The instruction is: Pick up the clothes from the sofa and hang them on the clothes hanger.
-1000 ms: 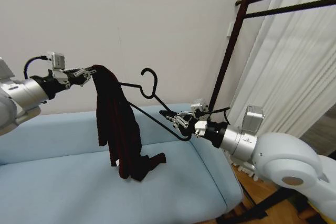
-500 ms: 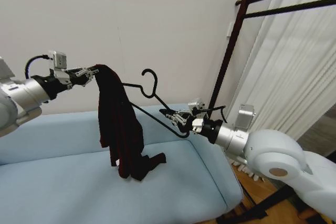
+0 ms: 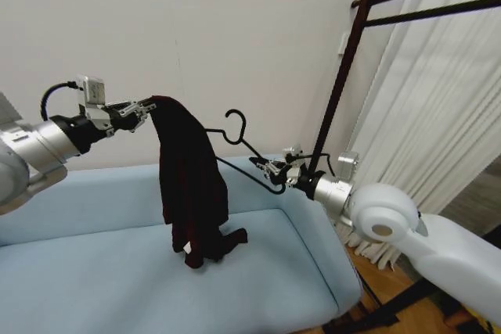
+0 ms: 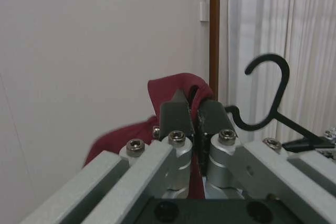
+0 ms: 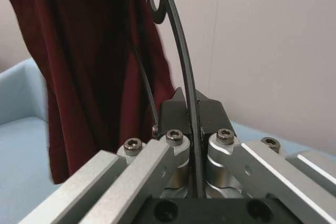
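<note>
Above the sofa (image 3: 78, 271), clear of the seat along most of its length, hangs the dark red garment (image 3: 190, 185). It is draped over the left end of a black wire hanger (image 3: 243, 126), and its lowest folds reach the cushion or stop just short of it; which of the two cannot be told.

The hanger is tilted, its hook uppermost near the middle and its right end lower.

- Left gripper (image 3: 141, 109): at the left, level with the top of the garment. In the left wrist view its fingers (image 4: 178, 111) are pressed together on the garment's top fold. Whether the wire beneath is caught as well cannot be told.
- Right gripper (image 3: 274, 170): at the hanger's right end, near the foot of the rack. In the right wrist view its fingers (image 5: 181, 111) pinch the wire.

To the right stands the dark rack (image 3: 347, 60), its crossbars high and well apart from the hook. A pale curtain (image 3: 438, 99) lies beyond it, and a plain wall (image 3: 235, 29) is behind.

Assessment: pick-up is complete but the garment is only partly on the hanger. The step in hand is draping the garment onto the hanger.

Next move requires both arms to draw inward until the garment settles over the hanger. Only then should the left gripper's fingers part.
</note>
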### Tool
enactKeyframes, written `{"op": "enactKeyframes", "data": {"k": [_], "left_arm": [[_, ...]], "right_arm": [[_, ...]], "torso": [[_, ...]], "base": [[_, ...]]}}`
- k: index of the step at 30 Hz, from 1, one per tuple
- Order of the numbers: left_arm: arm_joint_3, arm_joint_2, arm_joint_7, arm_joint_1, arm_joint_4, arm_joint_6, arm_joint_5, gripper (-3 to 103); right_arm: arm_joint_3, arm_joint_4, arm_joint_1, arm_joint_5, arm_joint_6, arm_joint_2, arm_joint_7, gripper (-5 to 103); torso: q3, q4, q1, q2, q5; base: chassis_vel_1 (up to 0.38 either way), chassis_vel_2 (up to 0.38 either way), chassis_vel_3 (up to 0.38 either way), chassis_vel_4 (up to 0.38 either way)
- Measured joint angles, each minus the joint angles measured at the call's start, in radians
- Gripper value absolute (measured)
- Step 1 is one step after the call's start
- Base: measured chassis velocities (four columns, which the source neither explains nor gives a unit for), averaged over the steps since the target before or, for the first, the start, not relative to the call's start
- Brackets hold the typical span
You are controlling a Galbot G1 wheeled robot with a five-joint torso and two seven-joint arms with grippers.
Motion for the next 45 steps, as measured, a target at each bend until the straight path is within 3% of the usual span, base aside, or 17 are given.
{"op": "enactKeyframes", "data": {"k": [11, 21, 32, 37, 45], "left_arm": [[-0.022, -0.027, 0.034, 0.045, -0.002, 0.000, 0.044, 2], [-0.101, -0.046, 0.051, 0.091, -0.049, -0.001, 0.028, 2], [-0.106, -0.075, 0.075, 0.099, -0.056, -0.006, 0.027, 2], [-0.102, -0.103, 0.089, 0.120, -0.055, -0.010, 0.058, 2], [-0.050, -0.168, 0.104, 0.144, -0.040, -0.023, 0.135, 2]], "right_arm": [[-0.156, 0.056, 0.104, 0.016, 0.012, 0.053, 0.025, 2], [-0.177, -0.104, 0.116, 0.000, 0.026, 0.140, 0.045, 2], [-0.210, -0.151, 0.193, 0.017, 0.037, 0.222, 0.098, 2], [-0.191, -0.176, 0.205, 0.020, 0.035, 0.204, 0.077, 2], [-0.166, -0.157, 0.232, 0.045, 0.022, 0.108, 0.014, 2]], "torso": [[0.000, -0.0001, 0.000, 0.000, -0.0001], [0.000, 0.0002, 0.000, 0.000, 0.0000], [0.000, 0.0002, 0.000, 0.000, -0.0003], [0.000, 0.0001, 0.000, 0.000, 0.0000], [0.000, -0.0003, 0.000, 0.000, 0.0000]], "base": [[0.000, 0.000, 0.000, 0.000], [0.000, 0.000, 0.000, 0.000], [0.000, 0.000, 0.000, 0.000], [0.000, 0.000, 0.000, 0.000], [0.000, 0.000, 0.000, 0.000]]}}
